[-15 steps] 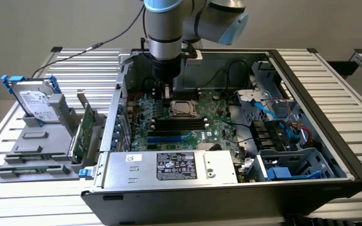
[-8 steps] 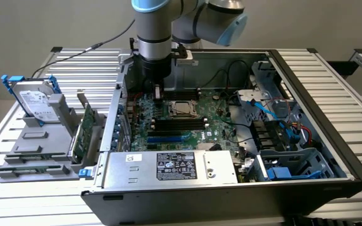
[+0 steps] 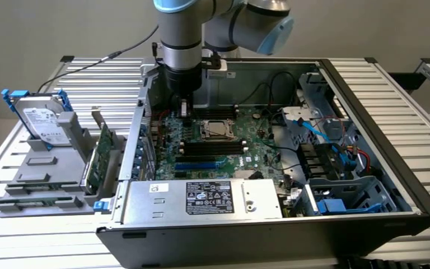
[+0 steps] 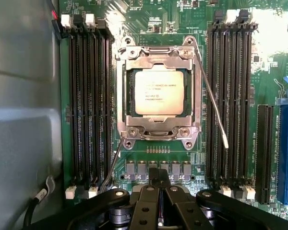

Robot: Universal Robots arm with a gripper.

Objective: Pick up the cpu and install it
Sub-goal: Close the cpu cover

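The arm's black gripper (image 3: 183, 109) is hanging inside the open black computer case (image 3: 200, 246), with its fingers pressed together and carrying nothing. The cpu (image 4: 159, 92), that small flat square chip with the dull silver metal top, is sitting in its socket on the green motherboard (image 4: 273, 86). It is lying between the two banks of long black memory slots (image 4: 89, 110), framed by the silver metal retention bracket (image 4: 158, 50). The gripper is hovering near that socket, apart from the chip. So the placing looks done. The thin wire levers (image 4: 211, 100) are standing out from the bracket, so the locking looks unfinished to me.
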